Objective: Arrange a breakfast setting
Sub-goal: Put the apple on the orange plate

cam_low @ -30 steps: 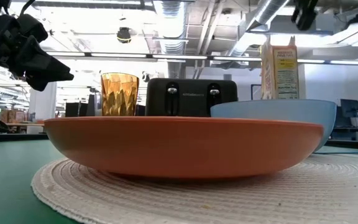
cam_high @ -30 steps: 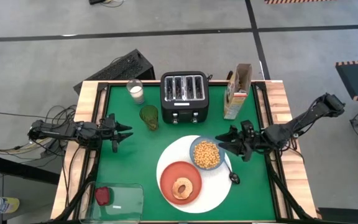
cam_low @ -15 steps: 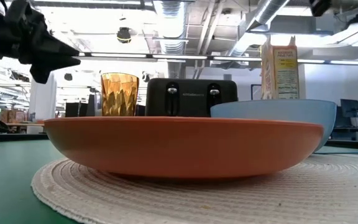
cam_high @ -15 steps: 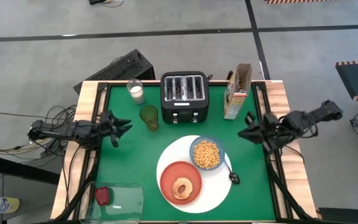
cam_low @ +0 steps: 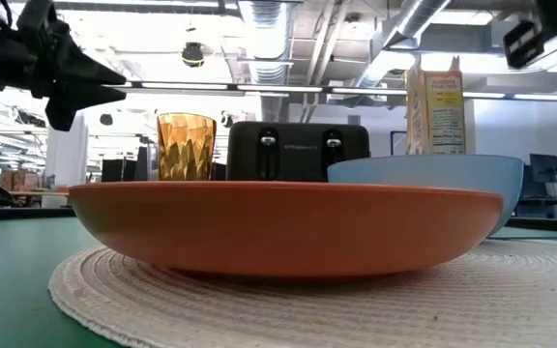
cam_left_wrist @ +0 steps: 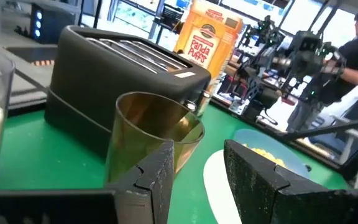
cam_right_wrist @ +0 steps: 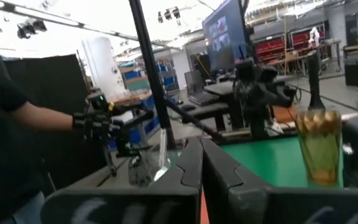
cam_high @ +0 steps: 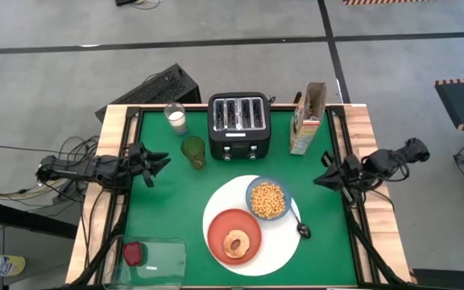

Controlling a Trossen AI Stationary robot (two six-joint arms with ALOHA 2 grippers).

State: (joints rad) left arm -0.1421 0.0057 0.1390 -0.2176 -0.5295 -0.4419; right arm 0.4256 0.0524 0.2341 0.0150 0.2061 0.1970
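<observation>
Round white plate [cam_high: 276, 242] holds orange plate [cam_high: 234, 235] with ring bagel [cam_high: 235, 243], blue bowl [cam_high: 268, 200]; left gripper [cam_high: 153, 159] fingers narrowly apart, right gripper [cam_high: 325, 178] fingers closed, empty.

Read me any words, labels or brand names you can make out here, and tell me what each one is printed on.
Cereal box: orange front with a red logo and lines of print, too blurred to read.
Cereal box side panel: small print, too small to read.
Toaster: a small pale brand mark on the front, too small to read.
Nothing else with text shows.

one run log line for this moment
left claw: open, left edge | right claw: shut, right edge | bagel: on orange-red plate
</observation>
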